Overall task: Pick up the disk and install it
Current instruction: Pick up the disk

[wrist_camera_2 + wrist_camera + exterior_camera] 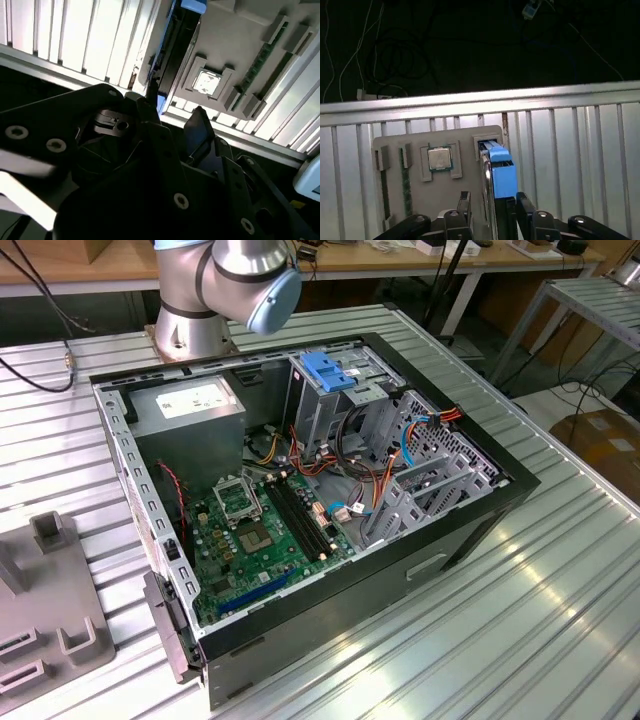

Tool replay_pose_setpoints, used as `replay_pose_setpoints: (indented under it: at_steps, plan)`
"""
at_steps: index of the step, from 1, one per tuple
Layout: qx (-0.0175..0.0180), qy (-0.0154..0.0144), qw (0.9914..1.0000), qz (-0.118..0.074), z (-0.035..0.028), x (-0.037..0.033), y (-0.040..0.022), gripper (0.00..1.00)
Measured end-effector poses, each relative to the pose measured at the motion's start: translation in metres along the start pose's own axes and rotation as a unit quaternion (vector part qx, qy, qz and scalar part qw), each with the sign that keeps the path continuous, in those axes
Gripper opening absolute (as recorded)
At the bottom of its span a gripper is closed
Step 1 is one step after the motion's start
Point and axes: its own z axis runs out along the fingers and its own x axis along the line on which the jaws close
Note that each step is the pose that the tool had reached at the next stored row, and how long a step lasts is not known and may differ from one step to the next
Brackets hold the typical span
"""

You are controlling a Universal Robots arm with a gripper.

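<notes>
Gripper (493, 196): I see its fingers (522, 210) apart, straddling the disk, not clamped.
Disk (502, 175): on edge in a slot of the grey tray (465, 140).
Tray contents: also a processor chip (440, 159) and a green memory stick (406, 185).
Case (450, 540): open on the table (500, 640), with a motherboard (260, 530) and a blue bracket (330, 370) inside.
Hidden: I can't see the disk's near end behind the gripper.

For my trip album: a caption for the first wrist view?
Hand at the disk, standing on edge in a grey holder.
</notes>
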Motion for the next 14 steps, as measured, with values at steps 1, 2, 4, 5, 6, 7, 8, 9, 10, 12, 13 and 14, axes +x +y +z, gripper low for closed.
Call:
replay_pose_setpoints:
  at_steps: [1,2,4,5,6,7,8,9,10,12,13,14]
  plan:
    - [-0.0003,-0.0005,0.99995,-0.010,0.0055,-0.0080,0.0064,0.49]
    - [-0.0002,-0.0005,0.99993,-0.012,0.0126,-0.0086,0.0118,0.49]
    - [-0.0001,-0.0005,0.99987,-0.016,0.0296,-0.0083,0.0126,0.49]
    - [0.0000,-0.0005,0.99987,-0.016,0.0308,-0.0082,0.0129,0.49]
    - [-0.0001,-0.0004,0.99986,-0.017,0.0316,-0.0082,0.0135,0.49]
    - [0.0000,-0.0004,0.99986,-0.017,0.0319,-0.0081,0.0142,0.49]
    - [0.0001,-0.0004,0.99986,-0.017,0.0322,-0.0081,0.0143,0.49]
    - [0.0000,-0.0004,0.99986,-0.017,0.0323,-0.0081,0.0142,0.49]
    - [0.0001,-0.0004,0.99986,-0.017,0.0327,-0.0081,0.0143,0.49]
    - [0.0003,-0.0005,0.99986,-0.017,0.0351,-0.0080,0.0143,0.49]
    - [0.0002,-0.0005,0.99986,-0.017,0.0363,-0.0080,0.0143,0.49]
    - [0.0002,-0.0005,0.99985,-0.017,0.0378,-0.0080,0.0143,0.49]
